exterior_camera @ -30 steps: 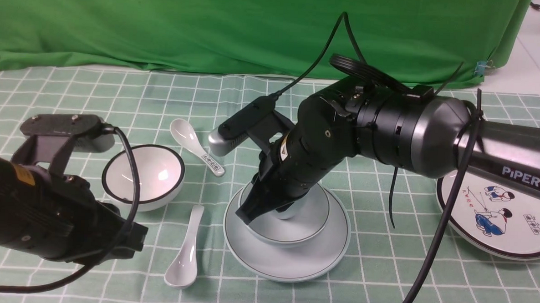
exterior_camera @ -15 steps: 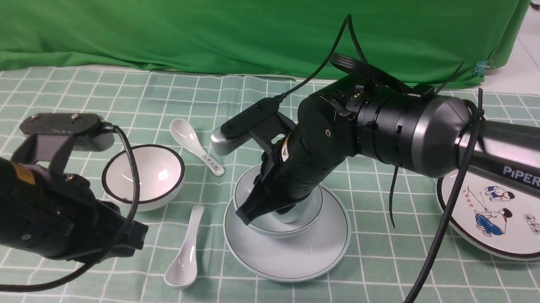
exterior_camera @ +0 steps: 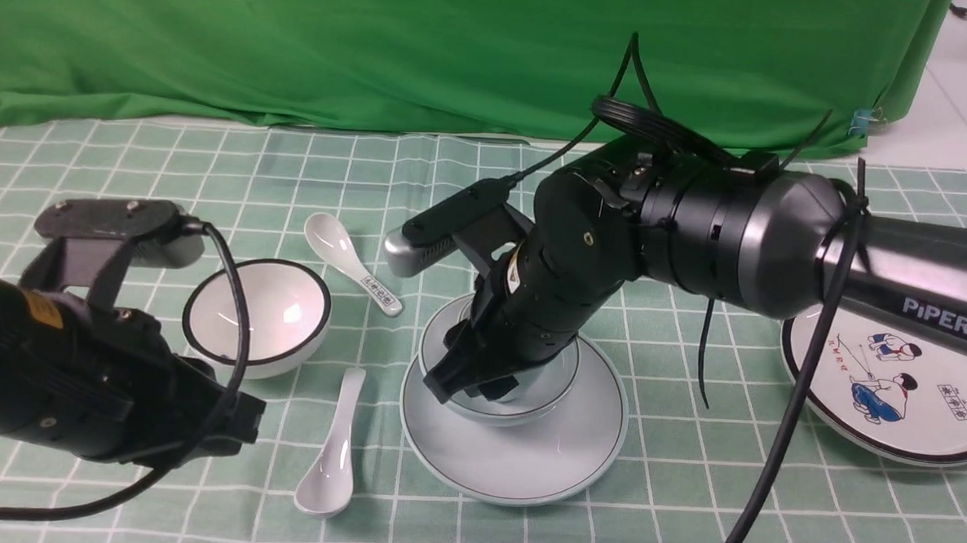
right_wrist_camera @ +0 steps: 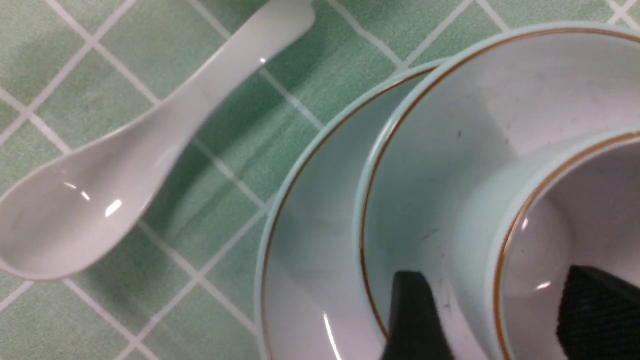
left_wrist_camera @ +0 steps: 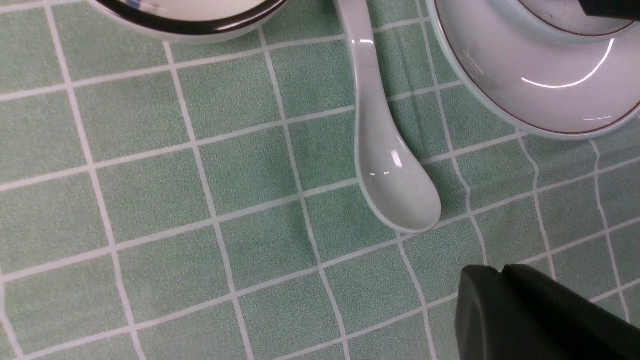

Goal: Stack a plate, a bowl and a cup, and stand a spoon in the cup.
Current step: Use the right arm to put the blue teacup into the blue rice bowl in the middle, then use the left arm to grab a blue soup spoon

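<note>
- Right claw [right_wrist_camera: 495, 274] has just opened, freeing the small pale blue-green ceramic cup [right_wrist_camera: 472, 240] inside its matching bowl [exterior_camera: 544, 405], mid-frame.
- Plain white ceramic spoon [exterior_camera: 331, 469], lower left, likely next.
- Left claw [left_wrist_camera: 501, 270] clenched.

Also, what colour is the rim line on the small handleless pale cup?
Brown; clearest on the cup in right wrist view.

"PiPER" on right arm [exterior_camera: 923, 291]
</note>
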